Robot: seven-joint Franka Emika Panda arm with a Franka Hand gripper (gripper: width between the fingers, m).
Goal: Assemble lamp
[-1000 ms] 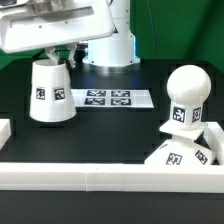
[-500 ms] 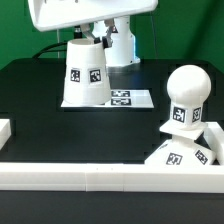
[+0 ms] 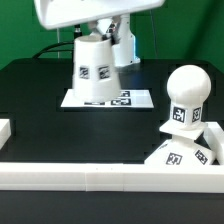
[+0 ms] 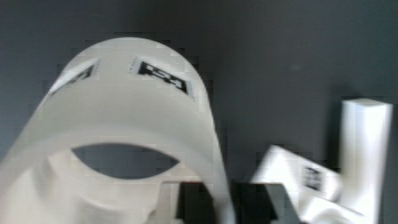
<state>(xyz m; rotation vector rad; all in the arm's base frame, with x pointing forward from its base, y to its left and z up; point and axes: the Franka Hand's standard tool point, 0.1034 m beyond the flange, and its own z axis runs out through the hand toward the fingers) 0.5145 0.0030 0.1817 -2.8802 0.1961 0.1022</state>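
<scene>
Held the white cup-like tapered plastic shade [image 3: 97, 67] up off the black table [image 3: 40, 100], in front of the flat white marker board [image 3: 110, 98], tilted, tags facing the camera. Gripper [image 3: 92, 30] mostly hidden behind the shade; jaw gap not readable, though plainly carrying it. White round-topped bulb [image 3: 186, 98] stood upright in the low square white base [image 3: 180, 150] at the exterior view's right, just behind the long white border rail [image 3: 110, 175], well apart from the shade

White shade [image 3: 96, 68], bulb [image 3: 187, 96], base [image 3: 180, 153]: black-and-white square tags.
</scene>
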